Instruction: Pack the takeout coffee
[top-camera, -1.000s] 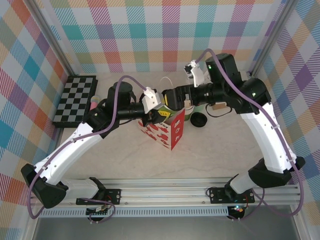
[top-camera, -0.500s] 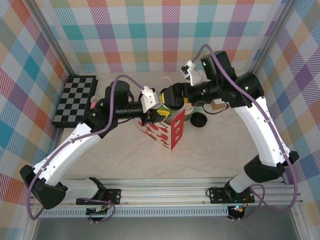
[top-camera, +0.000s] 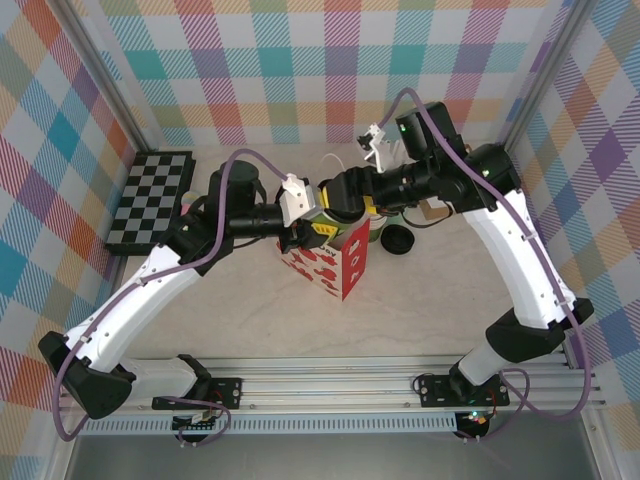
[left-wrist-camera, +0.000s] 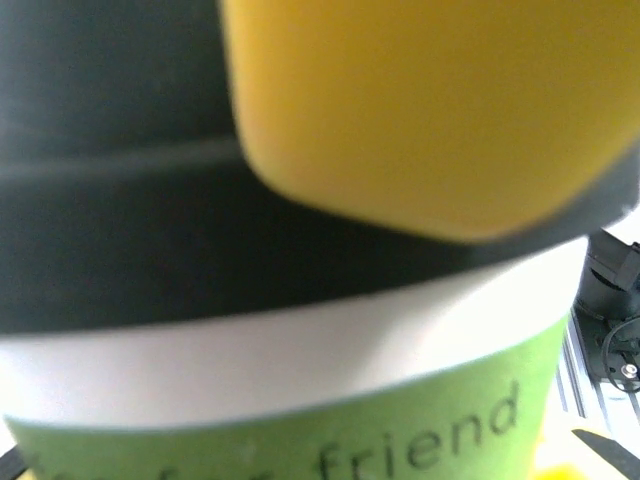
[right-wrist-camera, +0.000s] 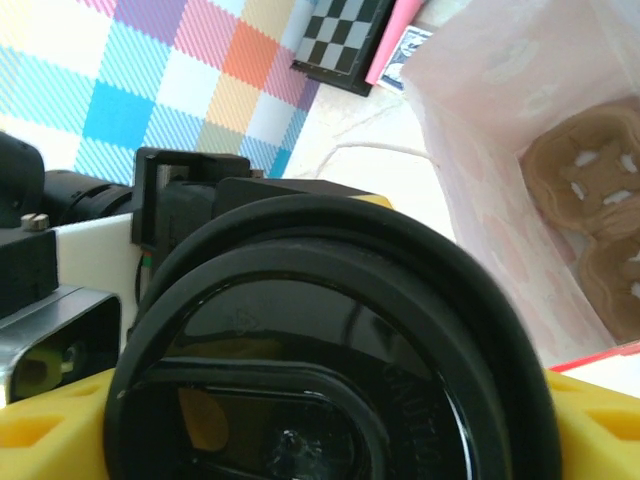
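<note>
Right wrist: coffee (right-wrist-camera: 330, 330) near bag (right-wrist-camera: 480, 150) rim

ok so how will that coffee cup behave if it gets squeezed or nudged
The cup looks like thin paper, so a hard squeeze would probably dent it. Its black lid looks glossy, perhaps slippery, and seems only pressed on, so a sideways push might pop it off.

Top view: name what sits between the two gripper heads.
A green paper cup with a round black plastic lid, above the open red-and-white paper bag; the right wrist view shows its lid best.
</note>
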